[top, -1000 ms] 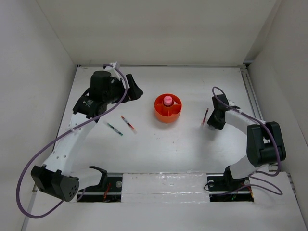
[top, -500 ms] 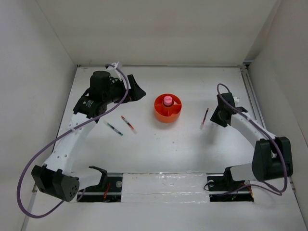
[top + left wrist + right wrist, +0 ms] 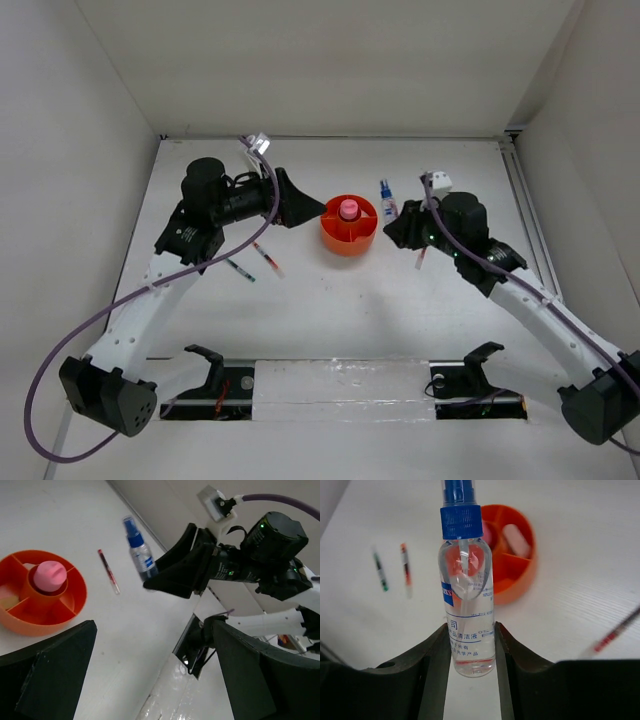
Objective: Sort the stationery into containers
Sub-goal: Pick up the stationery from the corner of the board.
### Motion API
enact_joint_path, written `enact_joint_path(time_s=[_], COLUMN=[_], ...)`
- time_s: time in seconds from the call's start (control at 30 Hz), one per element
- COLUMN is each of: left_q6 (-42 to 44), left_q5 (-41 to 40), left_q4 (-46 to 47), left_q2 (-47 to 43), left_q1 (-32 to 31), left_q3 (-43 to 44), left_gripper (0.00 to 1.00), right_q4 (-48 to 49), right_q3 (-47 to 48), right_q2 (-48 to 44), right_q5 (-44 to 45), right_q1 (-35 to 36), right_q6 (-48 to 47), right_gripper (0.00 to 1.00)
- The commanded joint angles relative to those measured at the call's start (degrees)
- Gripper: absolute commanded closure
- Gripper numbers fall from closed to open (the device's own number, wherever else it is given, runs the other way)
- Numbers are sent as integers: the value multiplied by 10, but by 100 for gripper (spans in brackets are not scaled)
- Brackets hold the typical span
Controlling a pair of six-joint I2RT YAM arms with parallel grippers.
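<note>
Clear plastic: our right pincer (image 3: 470, 647) is gripping the blue-capped bottle (image 3: 467, 592) near the orange organiser (image 3: 522, 587); our left pincer (image 3: 152, 645) is gaping, empty. Pink bottle (image 3: 348, 209) and eraser (image 3: 516, 540) are sitting inside, while, we are judging, red pen (image 3: 108, 571), red-black pen (image 3: 406, 570) and green pen (image 3: 379, 569) are awaiting sorting on the surface (image 3: 330, 310).

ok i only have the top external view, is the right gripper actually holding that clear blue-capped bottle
observer: yes, right wrist view shows the clear blue-capped spray bottle upright, both fingers of the right gripper pressed on its lower sides
operator: anything in the outer compartments
observer: one compartment of the round orange plastic organiser holds a pinkish oblong eraser piece
operator: and the other arm, carrying anything
observer: no, left wrist view shows the left gripper open with nothing in it
</note>
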Motion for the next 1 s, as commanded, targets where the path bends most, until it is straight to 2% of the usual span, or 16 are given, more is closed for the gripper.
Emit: enact_joint_path(time_s=[0.0,0.13,0.43,0.6,0.83,0.97], left_q6=[-27,-55,-50,-44,-39,-39], left_q5=[95,126,109,89,78,61], left_q4=[96,167,154,142,137,131], left_q2=[-20,-32,-21,-21,-21,-21], left_q1=[0,0,0,0,0,0], left_q3=[-31,-71,-77,-77,-67,-67], left_gripper=[0,0,0,1,13,24], right_q4=[77,113,200,251,295,301], right_q3=[44,66,89,95,111,117], right_q2=[16,45,71,82,109,121], right_q5=[-65,-66,-90,-161,-207,-225], right_q1=[69,119,168,186,204,209], right_q6=[-46,-52,-13,15,39,44], right_gripper=[100,100,100,100,100,100])
